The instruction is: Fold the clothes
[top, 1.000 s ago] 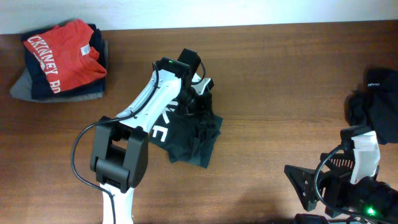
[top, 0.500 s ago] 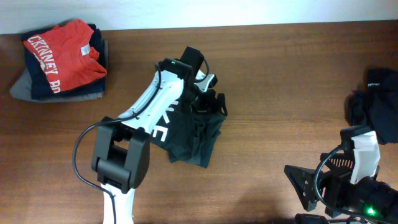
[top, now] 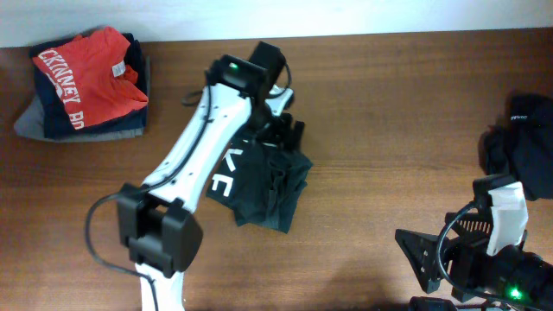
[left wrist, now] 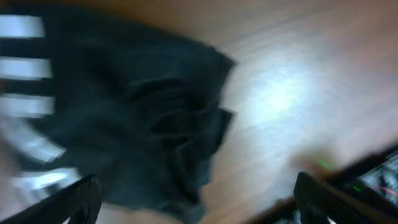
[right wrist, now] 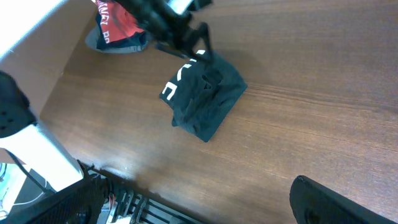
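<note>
A black T-shirt (top: 259, 186) with white lettering lies bunched and partly folded in the middle of the table. It also shows as a dark, blurred heap in the left wrist view (left wrist: 137, 124) and further off in the right wrist view (right wrist: 202, 99). My left gripper (top: 283, 130) is rising well above the shirt's far edge, open, with nothing between its fingertips (left wrist: 71, 202). More dark clothes (top: 527, 147) are piled at the right edge. My right gripper (right wrist: 199, 199) stands open over bare table near the front right, holding nothing.
A folded stack with a red shirt (top: 82, 82) on top sits at the far left corner, over dark garments. The right arm's body (top: 497, 250) fills the front right corner. The wooden table (top: 397, 112) lies bare between the black shirt and the right-hand pile.
My left gripper opened and let go of the black shirt's edge, then lifted back toward the far side. The cloth dropped onto the heap. The right arm stayed still.
</note>
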